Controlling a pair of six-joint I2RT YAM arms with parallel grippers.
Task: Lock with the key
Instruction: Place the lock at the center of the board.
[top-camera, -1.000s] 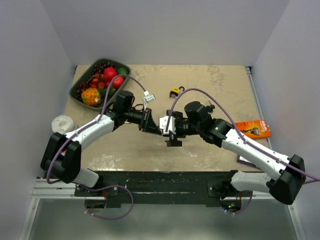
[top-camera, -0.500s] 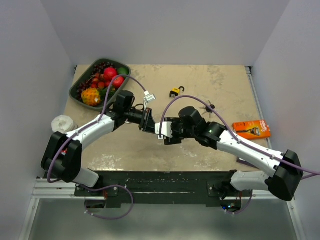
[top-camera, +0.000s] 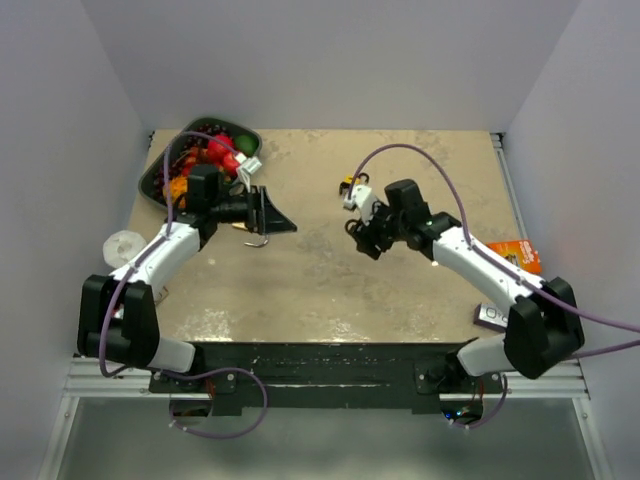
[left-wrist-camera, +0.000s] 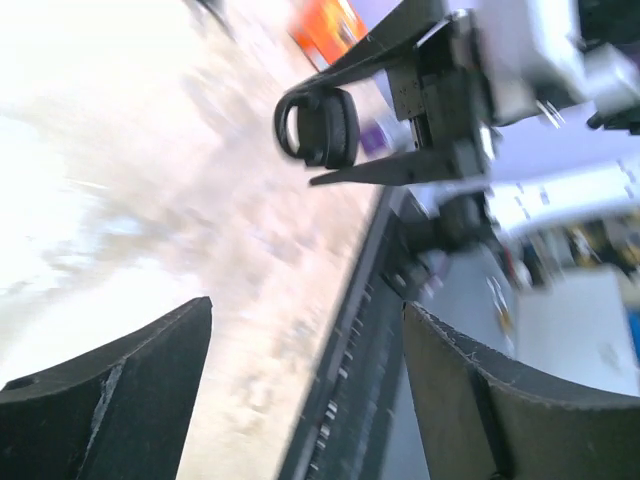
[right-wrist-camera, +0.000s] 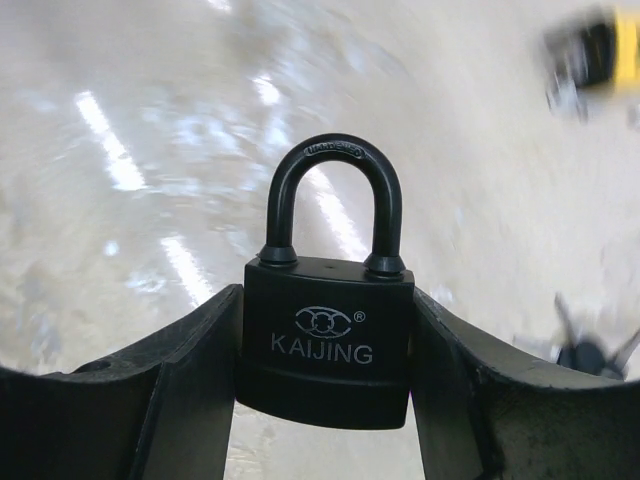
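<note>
The right tool is clamped on the black padlock, held shackle-up over the counter. The left tool gapes apart, gripping nothing, well away from the padlock.

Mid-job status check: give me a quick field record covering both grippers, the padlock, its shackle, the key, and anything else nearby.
left gripper: open, nothing between the fingers
right gripper: shut on the padlock
padlock: black, marked KAIJING, upright between the fingers
shackle: both legs seated in the body
key: not made out in any view
yellow padlock: on the table, beyond the right gripper
</note>
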